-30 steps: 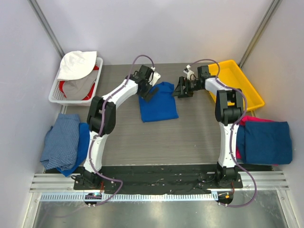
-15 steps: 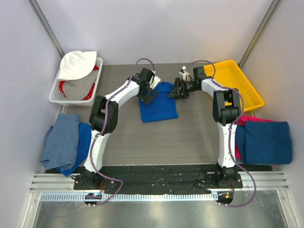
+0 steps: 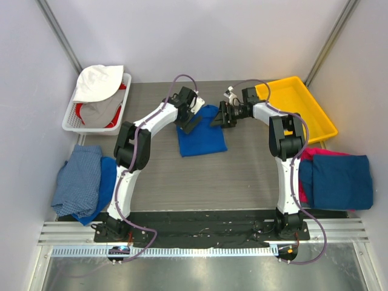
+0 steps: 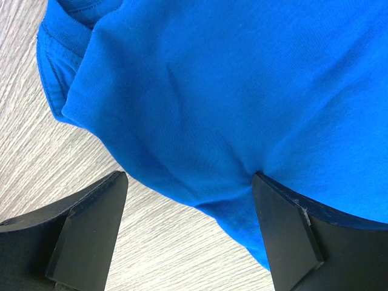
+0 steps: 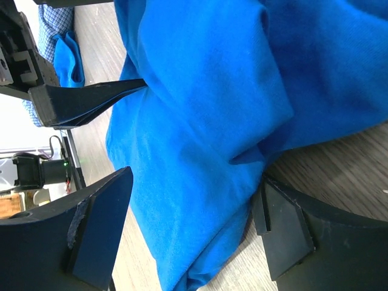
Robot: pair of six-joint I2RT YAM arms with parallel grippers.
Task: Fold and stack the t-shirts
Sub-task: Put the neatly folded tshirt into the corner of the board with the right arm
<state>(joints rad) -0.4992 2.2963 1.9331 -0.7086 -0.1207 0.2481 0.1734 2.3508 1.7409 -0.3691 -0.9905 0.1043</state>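
The right end effector has slid leftward, reaching the far edge of the royal blue t-shirt.

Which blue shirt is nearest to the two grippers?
The bright blue shirt in the middle; the pale checked shirt and the navy shirt lie far off at the sides.

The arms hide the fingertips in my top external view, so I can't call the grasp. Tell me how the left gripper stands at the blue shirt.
Observer: The left gripper is open; the blue shirt's edge lies between its fingers, one of them over bare table.
Operator: Now report the right one.
Observer: The right gripper is open too, straddling a bunched fold of that shirt.
Operator: Say whether the cloth lies flat there.
Observer: No; the right wrist view shows it doubled over in thick creases, with the tip of a left finger at its edge.
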